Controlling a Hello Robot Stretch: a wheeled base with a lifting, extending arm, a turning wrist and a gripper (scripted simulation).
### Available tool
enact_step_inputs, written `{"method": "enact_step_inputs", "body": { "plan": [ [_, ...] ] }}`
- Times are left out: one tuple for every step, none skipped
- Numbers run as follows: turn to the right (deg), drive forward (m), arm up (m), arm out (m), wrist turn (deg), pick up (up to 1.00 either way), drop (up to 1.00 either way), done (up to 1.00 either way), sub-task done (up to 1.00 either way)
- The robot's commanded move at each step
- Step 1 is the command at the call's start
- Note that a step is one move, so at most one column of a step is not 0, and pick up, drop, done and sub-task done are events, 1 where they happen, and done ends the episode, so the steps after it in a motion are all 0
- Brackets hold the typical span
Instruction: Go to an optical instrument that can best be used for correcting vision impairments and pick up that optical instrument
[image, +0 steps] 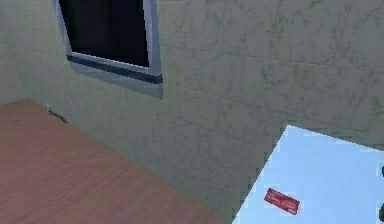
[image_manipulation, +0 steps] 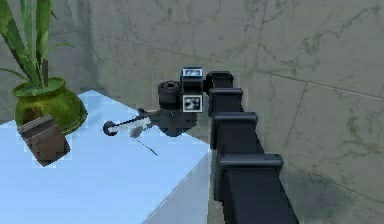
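Arm side view: arm reaches out over the pale blue table, close to its right-hand edge. Marker squares sit at the far end, with the gripper left of them. The fingers point toward the view's left, low over the tabletop. Finger state: can't tell from here.

A thin dark thing lies on the tabletop just below the fingers in the picture. It's too small to say if it's glasses. I can't tell whether the fingers touch it or sit above it, so I can't tell whether the gripper holds anything.

Left end of the table: plant in a green pot, brown block just in front of the pot. Both are clear of the gripper. Beige wall behind.

Forward view: table corner at lower right, with a small red card lying flat near its left edge. Wood floor at left. Dark window in a grey frame, high on the wall at upper left.
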Motion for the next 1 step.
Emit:
{"method": "enact_step_inputs", "body": {
  "plan": [
    [0.0,0.0,0.0,0.0,21.0,0.0,0.0,0.0,0.0]
  ]
}}
